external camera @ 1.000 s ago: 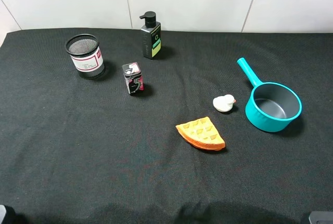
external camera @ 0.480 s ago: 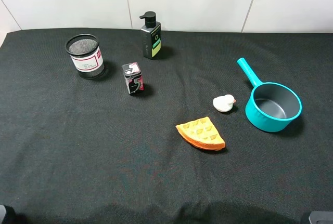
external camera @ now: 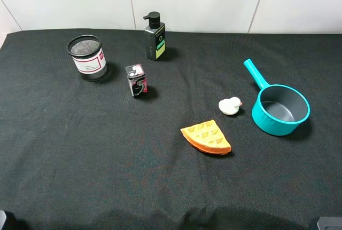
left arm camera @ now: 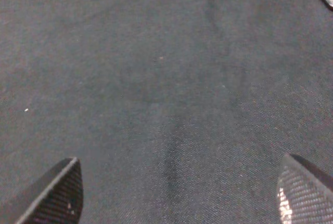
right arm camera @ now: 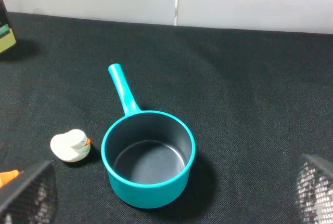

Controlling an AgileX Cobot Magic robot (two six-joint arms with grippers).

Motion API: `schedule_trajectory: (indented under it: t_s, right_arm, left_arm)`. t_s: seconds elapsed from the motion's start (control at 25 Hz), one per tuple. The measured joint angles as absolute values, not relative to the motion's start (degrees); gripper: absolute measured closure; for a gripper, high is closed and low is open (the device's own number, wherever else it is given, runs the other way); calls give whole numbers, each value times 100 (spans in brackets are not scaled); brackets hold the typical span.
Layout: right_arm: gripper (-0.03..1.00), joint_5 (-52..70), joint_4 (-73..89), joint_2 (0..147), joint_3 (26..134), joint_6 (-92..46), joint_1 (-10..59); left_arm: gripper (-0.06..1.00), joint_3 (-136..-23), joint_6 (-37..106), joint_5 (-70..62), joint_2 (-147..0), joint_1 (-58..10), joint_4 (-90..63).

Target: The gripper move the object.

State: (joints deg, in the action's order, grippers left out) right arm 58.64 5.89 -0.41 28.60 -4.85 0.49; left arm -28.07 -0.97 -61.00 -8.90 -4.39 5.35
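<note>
The small white duck toy (external camera: 230,105) with an orange beak lies on the black cloth, just left of the teal saucepan (external camera: 280,108). It also shows in the right wrist view (right arm camera: 69,145), beside the pan (right arm camera: 148,157). My right gripper (right arm camera: 171,193) is open, far back from the duck and the pan, with its fingertips (right arm camera: 28,193) at the frame edges. My left gripper (left arm camera: 179,190) is open over bare cloth, holding nothing. Only small dark bits of the arms show at the bottom corners of the high view.
An orange waffle wedge (external camera: 207,137) lies in front of the duck. A mesh pen cup (external camera: 87,57), a small dark box (external camera: 137,80) and a dark pump bottle (external camera: 154,37) stand at the back left. A white wall bounds the far edge.
</note>
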Motion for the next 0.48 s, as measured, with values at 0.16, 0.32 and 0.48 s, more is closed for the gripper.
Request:
schedule_trajectory:
  t_s: [0.16, 0.32, 0.48]
  right_arm:
    - [27, 5864, 589, -41, 2860, -485, 49]
    - [27, 5864, 589, -41, 2860, -485, 49]
    - [27, 5864, 589, -41, 2860, -485, 49]
  left_arm:
    - [15, -2807, -97, -6100, -890, -191, 535]
    - [15, -2807, -91, -6100, -890, -181, 540]
    - [15, -2807, -91, -6100, -890, -181, 540]
